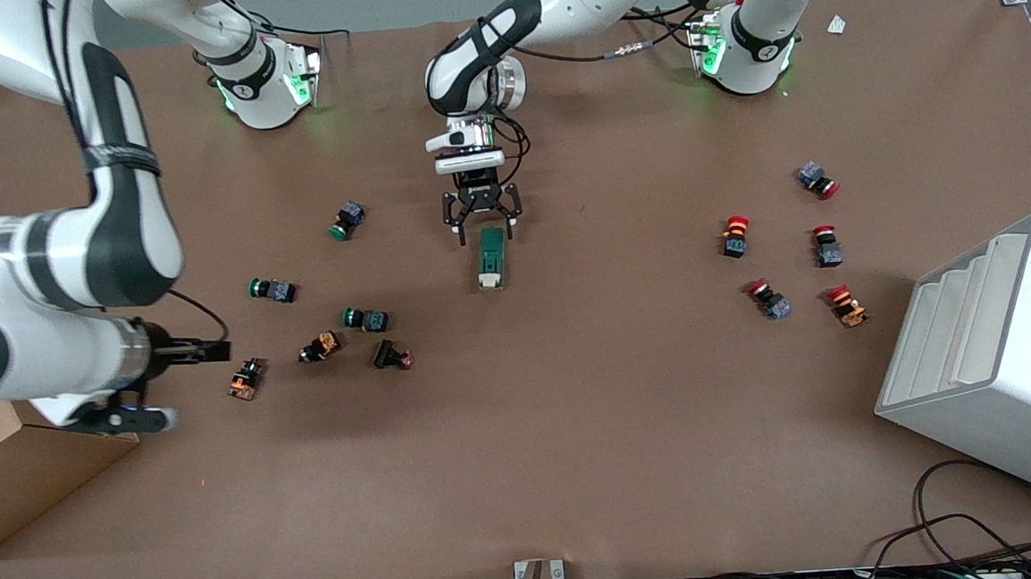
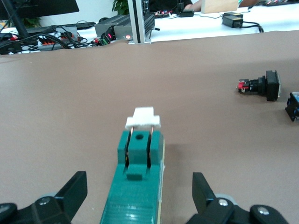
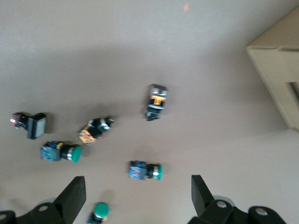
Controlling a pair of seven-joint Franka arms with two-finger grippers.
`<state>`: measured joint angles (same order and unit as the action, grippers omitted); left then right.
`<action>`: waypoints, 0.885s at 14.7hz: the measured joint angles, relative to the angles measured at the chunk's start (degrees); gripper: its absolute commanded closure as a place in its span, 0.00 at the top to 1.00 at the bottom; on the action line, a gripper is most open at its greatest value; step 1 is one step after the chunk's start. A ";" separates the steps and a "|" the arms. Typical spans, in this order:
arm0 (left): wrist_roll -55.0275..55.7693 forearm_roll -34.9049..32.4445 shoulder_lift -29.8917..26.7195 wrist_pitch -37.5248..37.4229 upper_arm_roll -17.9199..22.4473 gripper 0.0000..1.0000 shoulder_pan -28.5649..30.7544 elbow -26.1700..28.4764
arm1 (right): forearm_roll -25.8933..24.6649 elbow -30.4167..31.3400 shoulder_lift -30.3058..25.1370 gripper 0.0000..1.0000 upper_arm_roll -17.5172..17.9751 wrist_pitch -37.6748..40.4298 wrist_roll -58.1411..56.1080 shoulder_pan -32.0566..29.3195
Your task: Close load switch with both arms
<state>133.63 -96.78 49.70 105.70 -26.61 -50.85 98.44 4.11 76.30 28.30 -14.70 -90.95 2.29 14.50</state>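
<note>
The left tool (image 1: 483, 226), black fingers spread wide and empty, straddles the ribbed end of the dark-green, blocky load switch (image 1: 491, 258) lying on the matte brown bench (image 1: 578, 429). The right tool (image 3: 135, 198) hangs open, empty, over scattered round-capped push buttons (image 3: 145, 170).

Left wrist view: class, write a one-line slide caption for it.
Open left gripper straddling the green load switch, its white end piece pointing away, on the brown table.
</note>
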 measured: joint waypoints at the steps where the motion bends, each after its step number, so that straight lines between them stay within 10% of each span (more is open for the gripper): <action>1: -1.59 1.73 -0.48 0.01 -0.11 0.99 0.02 -0.87 | -1.03 0.03 -1.32 1.00 -0.15 0.65 -2.58 -1.03; 13: -33.51 33.13 -6.50 0.12 -1.93 1.00 5.14 -19.25 | -2.21 -4.07 -7.44 1.00 0.14 6.37 -13.46 -10.74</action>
<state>100.13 -63.65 43.21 105.82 -28.54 -45.72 79.18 1.91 72.23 20.86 -14.56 -84.58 -11.17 3.76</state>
